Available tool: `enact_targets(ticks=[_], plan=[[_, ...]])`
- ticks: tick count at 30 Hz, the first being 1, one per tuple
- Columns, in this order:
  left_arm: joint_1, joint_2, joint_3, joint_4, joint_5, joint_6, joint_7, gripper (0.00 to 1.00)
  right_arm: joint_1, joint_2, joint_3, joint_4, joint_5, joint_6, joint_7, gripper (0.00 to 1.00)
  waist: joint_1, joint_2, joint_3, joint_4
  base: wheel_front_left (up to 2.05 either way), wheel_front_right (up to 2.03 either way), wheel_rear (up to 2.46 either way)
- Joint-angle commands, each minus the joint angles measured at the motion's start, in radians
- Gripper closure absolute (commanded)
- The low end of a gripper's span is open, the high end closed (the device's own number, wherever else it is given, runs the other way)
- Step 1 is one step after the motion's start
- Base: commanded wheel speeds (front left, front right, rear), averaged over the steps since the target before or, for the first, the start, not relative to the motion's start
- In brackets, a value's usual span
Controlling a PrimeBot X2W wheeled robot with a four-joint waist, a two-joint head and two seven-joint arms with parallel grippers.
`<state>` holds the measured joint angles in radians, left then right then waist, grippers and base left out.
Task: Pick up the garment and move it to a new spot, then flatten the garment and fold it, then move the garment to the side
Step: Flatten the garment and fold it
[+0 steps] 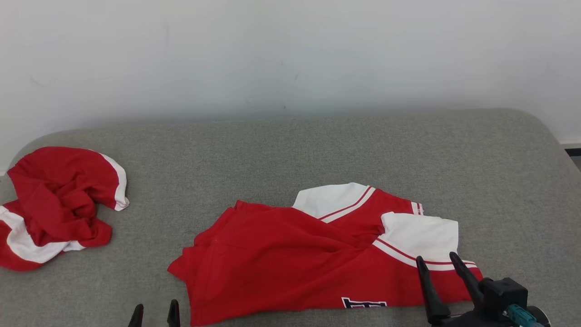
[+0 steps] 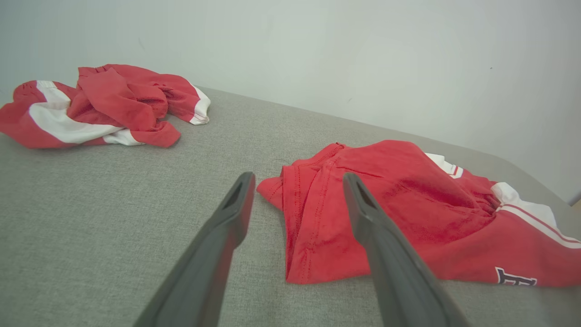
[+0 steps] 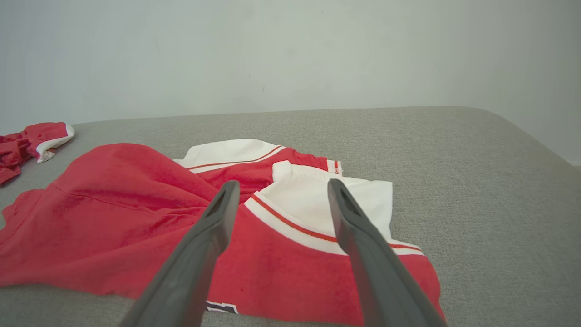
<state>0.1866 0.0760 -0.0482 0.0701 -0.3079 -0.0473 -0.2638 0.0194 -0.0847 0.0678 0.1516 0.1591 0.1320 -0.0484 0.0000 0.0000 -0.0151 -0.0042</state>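
Note:
A red garment point(image 1: 290, 254) with white sleeves and dark lettering lies rumpled on the grey cushioned surface point(image 1: 317, 145), near its front edge. My right gripper point(image 1: 437, 260) hovers open over the garment's right end, by the white sleeve point(image 3: 317, 204). In the right wrist view that gripper point(image 3: 279, 184) points at the sleeve with nothing between its fingers. My left gripper point(image 1: 155, 309) is open at the bottom edge, just left of the garment's hem corner. In the left wrist view the left gripper point(image 2: 297, 177) points nearly level toward the hem corner point(image 2: 277, 190) of the garment point(image 2: 408, 213).
A second red and white garment point(image 1: 54, 209) lies crumpled at the far left of the surface, also in the left wrist view point(image 2: 104, 106). A pale wall point(image 1: 290, 54) stands behind. The surface's rounded right edge point(image 1: 544, 136) drops off.

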Motion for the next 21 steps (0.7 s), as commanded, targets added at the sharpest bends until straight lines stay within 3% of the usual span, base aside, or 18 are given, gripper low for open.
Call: enact_targets(ticks=[1,8,21], plan=[[-0.021,-0.002,-0.007,0.015,-0.009,-0.009,-0.001,0.0,0.0,0.002,-0.003,-0.004,0.001,-0.003,-0.003,0.0,0.0,0.0,0.003,0.0,0.0,0.0,0.0],[-0.163,0.008,-0.049,0.096,-0.035,-0.04,0.104,0.0,-0.004,0.006,0.009,-0.011,0.006,-0.003,-0.005,0.0,0.0,0.0,0.029,-0.009,0.0,0.0,0.0],[-0.547,0.046,-0.071,0.447,-0.133,-0.063,0.394,0.0,-0.06,0.007,0.049,-0.001,0.011,-0.003,-0.019,0.0,0.0,0.0,0.109,-0.095,0.0,0.0,0.0]])
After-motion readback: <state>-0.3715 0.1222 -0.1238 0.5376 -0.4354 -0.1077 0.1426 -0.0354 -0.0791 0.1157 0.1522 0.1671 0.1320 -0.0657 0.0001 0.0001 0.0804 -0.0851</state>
